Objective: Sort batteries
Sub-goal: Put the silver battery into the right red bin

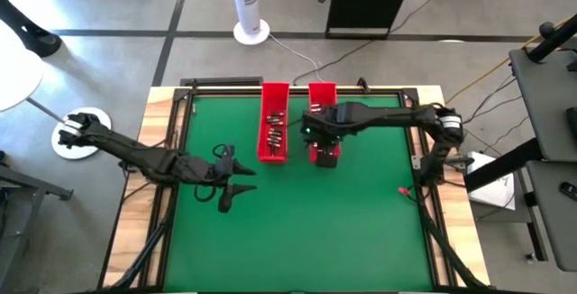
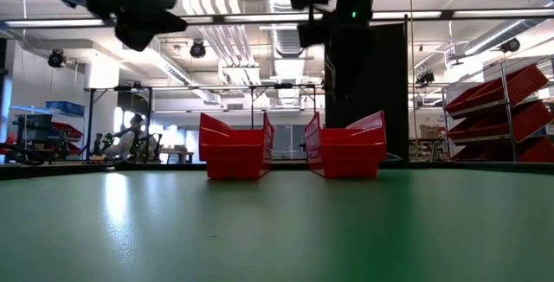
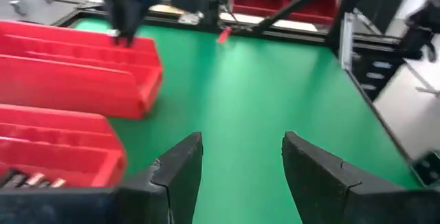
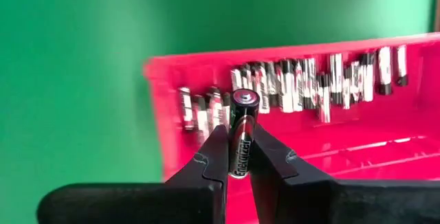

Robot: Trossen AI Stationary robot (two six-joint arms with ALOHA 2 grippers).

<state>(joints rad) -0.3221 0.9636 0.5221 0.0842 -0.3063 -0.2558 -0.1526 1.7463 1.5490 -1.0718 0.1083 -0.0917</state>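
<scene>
Over the trays [image 1: 274, 123], right hand [image 4: 239, 157] clamps one battery [image 4: 243, 133]; many batteries [image 4: 309, 86] unsorted; left hand [image 3: 242, 161] apart, empty.

Two long red trays [image 1: 273, 123] are lying side by side at the far middle of the green worktop [image 1: 343, 213], their long sides parallel and a narrow gap showing between them; the second tray [image 1: 322, 90] is sitting just to the right of the first. A wooden border [image 1: 162, 105] is framing the green mat. A white tower fan [image 1: 249, 5] is standing on the grey floor beyond the worktop's far edge. A round white base [image 1: 81, 132] is resting on the floor off the left side. In the low view, red bins are sitting on a shelf rack [image 2: 502, 113] at the right, and a person [image 2: 134, 135] is sitting far back at the left.
</scene>
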